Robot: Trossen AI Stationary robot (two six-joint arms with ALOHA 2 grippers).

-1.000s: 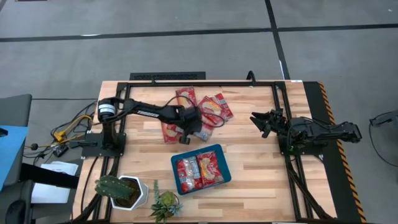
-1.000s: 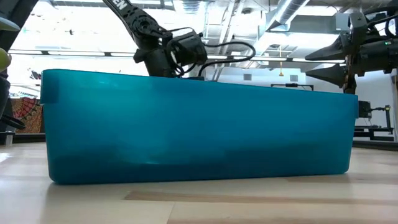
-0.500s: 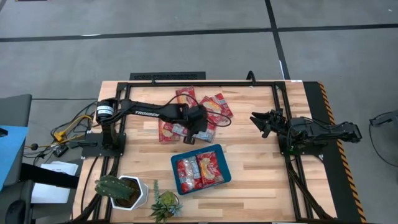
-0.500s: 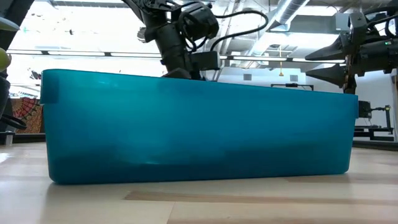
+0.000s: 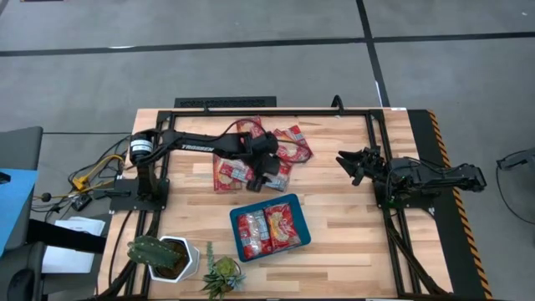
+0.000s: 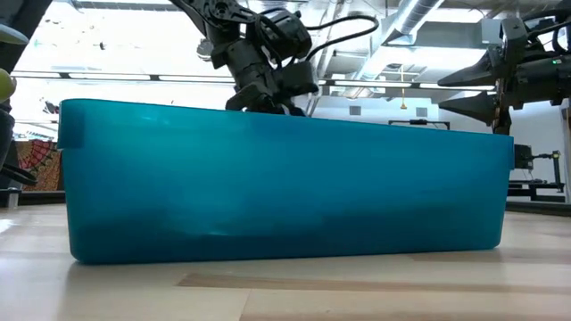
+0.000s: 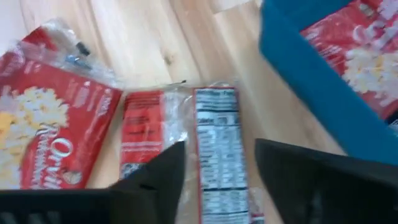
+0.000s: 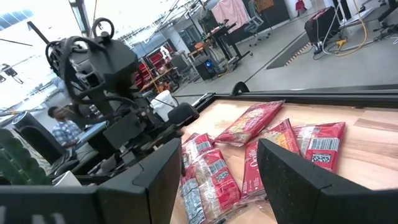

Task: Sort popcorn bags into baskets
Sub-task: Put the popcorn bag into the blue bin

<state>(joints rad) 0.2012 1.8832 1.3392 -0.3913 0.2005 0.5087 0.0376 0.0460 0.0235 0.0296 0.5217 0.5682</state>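
Observation:
Several red popcorn bags (image 5: 292, 142) lie loose on the wood at the table's far middle. Others lie flat inside the teal basket (image 5: 235, 226) nearer the front. My left gripper (image 5: 269, 173) hovers open over the loose bags, just beyond the basket's far rim. In its wrist view the two fingers stand either side of a bag lying label side up (image 7: 217, 149), with the basket's wall (image 7: 311, 87) close by. My right gripper (image 5: 353, 163) waits open in the air at the table's right. The low view shows only the basket's wall (image 6: 285, 178) with both grippers above it.
A cactus in a white pot (image 5: 159, 254) and a small green plant (image 5: 221, 274) stand at the near left corner. A black frame (image 5: 276, 105) runs around the work area. Bare wood lies right of the basket. A person (image 8: 59, 121) shows in the room beyond.
My left gripper has moved toward the table's right edge and up, over the loose bags. Its fingers, shut a second ago, now stand apart.

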